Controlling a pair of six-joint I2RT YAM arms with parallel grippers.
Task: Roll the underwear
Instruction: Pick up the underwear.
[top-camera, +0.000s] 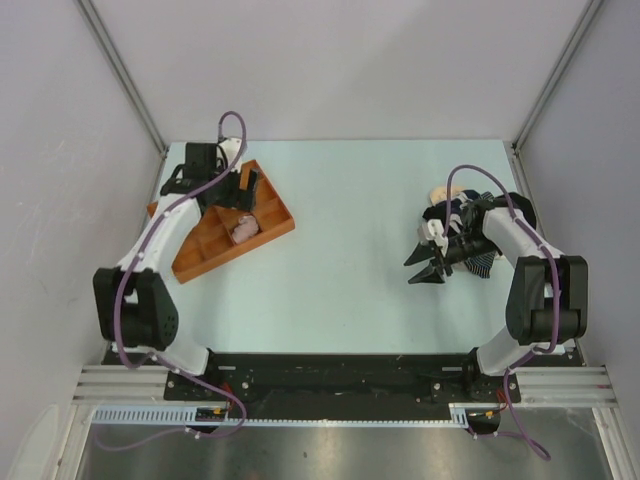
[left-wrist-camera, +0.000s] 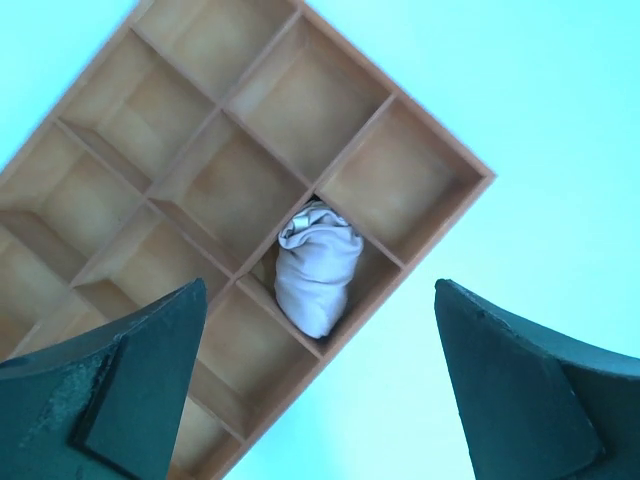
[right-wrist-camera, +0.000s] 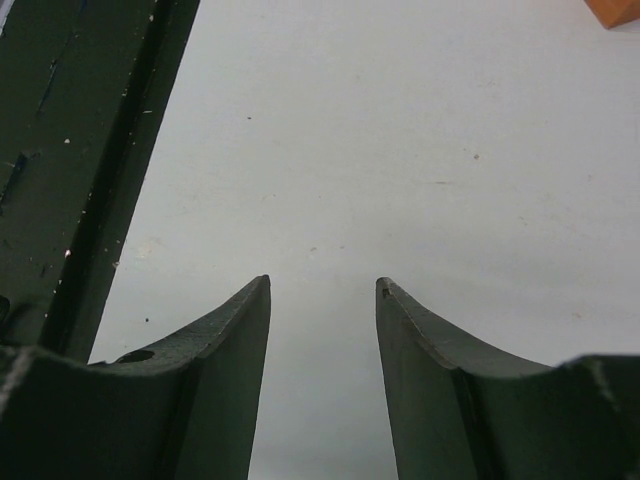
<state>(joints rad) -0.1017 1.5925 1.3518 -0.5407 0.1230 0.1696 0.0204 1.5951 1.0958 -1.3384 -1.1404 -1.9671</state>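
1. Worktop (top-camera: 350, 270): pale blue-green, walled on three sides.
2. Orange tray (top-camera: 205, 250): compartmented, set askew near the far left corner. Its dividers and bare floors (left-wrist-camera: 400, 185) are seen in the left wrist view.
3. Rolled underwear (top-camera: 244, 228): pale pink-beige, one piece, lodged in a compartment along the tray's front side. It is seen as a tight bundle (left-wrist-camera: 318, 268) against a divider.
4. Left gripper (top-camera: 245, 188): held above the tray's far end. Its fingers (left-wrist-camera: 140, 380) are spread wide and nothing is gripped.
5. Underwear pile (top-camera: 478, 262): heaped near the right edge of the worktop. Navy with white stripes, black and a pale pink-beige piece can be made out. It is partly hidden by the right arm, so the number of pieces cannot be told.
6. Right gripper (top-camera: 428, 268): just left of the pile, above bare worktop. Its fingers (right-wrist-camera: 230, 350) are parted and nothing is held between them.
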